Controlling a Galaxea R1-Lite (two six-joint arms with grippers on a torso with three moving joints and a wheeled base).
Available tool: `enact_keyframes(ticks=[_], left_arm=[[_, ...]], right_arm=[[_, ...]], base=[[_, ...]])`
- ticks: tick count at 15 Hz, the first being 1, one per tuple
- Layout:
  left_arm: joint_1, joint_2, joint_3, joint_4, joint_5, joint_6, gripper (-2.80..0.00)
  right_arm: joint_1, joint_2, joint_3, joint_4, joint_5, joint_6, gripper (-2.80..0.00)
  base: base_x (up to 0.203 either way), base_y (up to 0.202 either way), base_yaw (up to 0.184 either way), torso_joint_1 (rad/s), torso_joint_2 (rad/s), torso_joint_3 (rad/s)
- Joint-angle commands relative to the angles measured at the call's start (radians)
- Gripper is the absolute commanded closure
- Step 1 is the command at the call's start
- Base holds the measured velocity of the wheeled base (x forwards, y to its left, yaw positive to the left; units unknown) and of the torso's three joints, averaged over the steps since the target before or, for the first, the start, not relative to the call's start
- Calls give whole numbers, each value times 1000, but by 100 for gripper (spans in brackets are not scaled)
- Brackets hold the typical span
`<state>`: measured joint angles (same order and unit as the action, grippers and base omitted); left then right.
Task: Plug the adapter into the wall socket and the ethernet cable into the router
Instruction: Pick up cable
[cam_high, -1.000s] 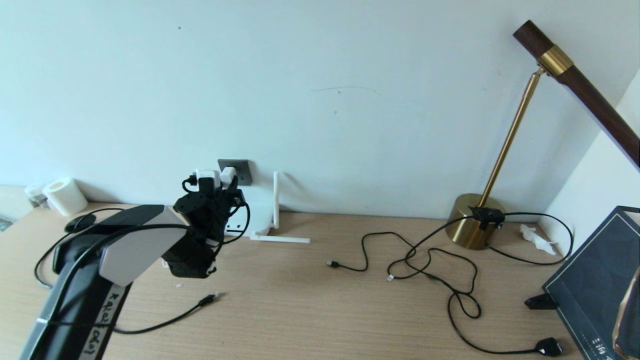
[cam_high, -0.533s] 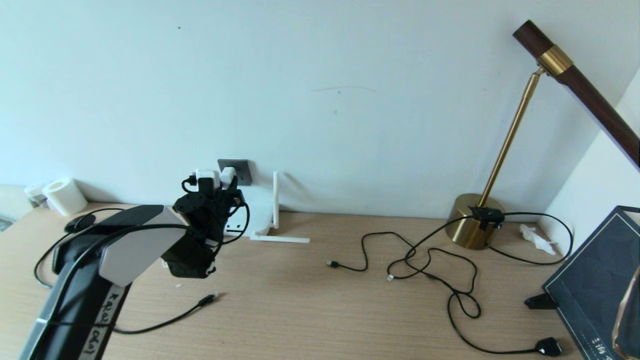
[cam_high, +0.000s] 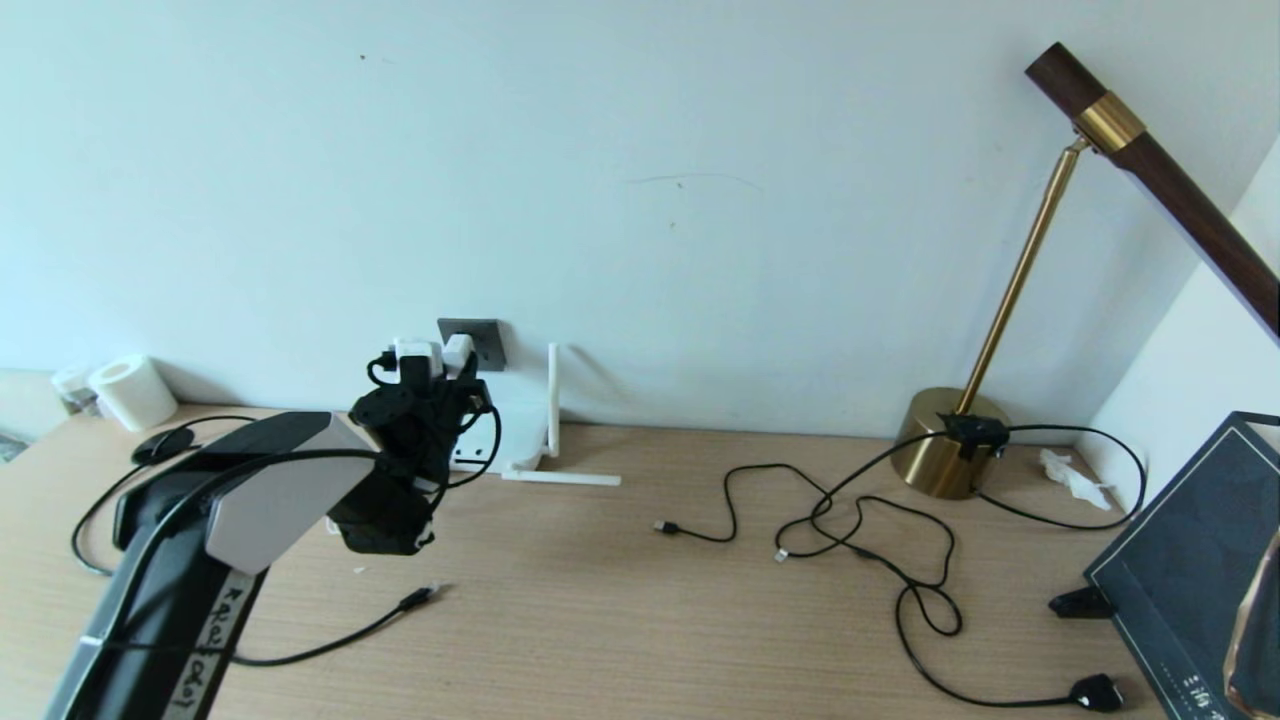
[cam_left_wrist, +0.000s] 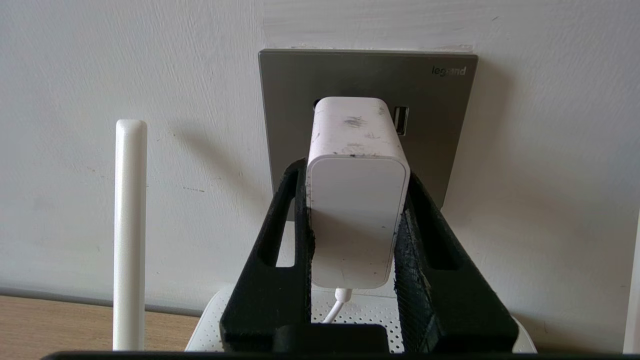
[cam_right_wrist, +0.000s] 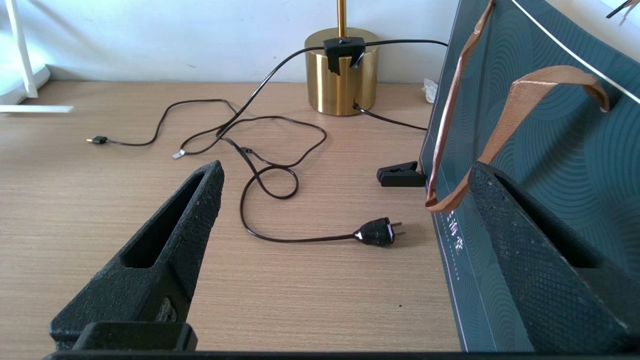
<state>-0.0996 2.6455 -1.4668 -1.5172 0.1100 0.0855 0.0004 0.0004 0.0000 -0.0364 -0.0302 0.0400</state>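
step: plugging in | left gripper (cam_left_wrist: 357, 220) jaws clench small white rounded plastic adapter (cam_left_wrist: 356, 200) at dark grey square wall socket (cam_left_wrist: 440, 115) | next: press home, release

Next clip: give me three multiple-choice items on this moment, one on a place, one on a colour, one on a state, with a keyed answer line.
1. Where is the adapter?
A. Flat on the desk
B. At the wall socket, between the left pincer's fingers
C. Beside the lamp

2. What colour is the lamp base?
A. Gold
B. White
C. Red

3. How does the right pincer stand?
A. Shut on a cable
B. Shut on nothing
C. Open, holding nothing

Answers: 1 B, the left pincer grips the white block against the grey plate. 2 A, it is shiny brass. 3 C, its fingers stand wide apart over the bare desk.
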Motion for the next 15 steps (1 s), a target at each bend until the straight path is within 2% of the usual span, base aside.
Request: enact_keyframes(ticks=[1, 15], left_arm=[[0, 1, -7, -12, 0, 0, 0], [1, 1, -10, 0, 0, 0, 0]], right_arm=[[0, 0, 11, 0, 0, 0, -280], [0, 0, 11, 0, 0, 0, -280]], base=[[0, 0, 0, 0, 0, 0], [0, 0, 0, 0, 0, 0]])
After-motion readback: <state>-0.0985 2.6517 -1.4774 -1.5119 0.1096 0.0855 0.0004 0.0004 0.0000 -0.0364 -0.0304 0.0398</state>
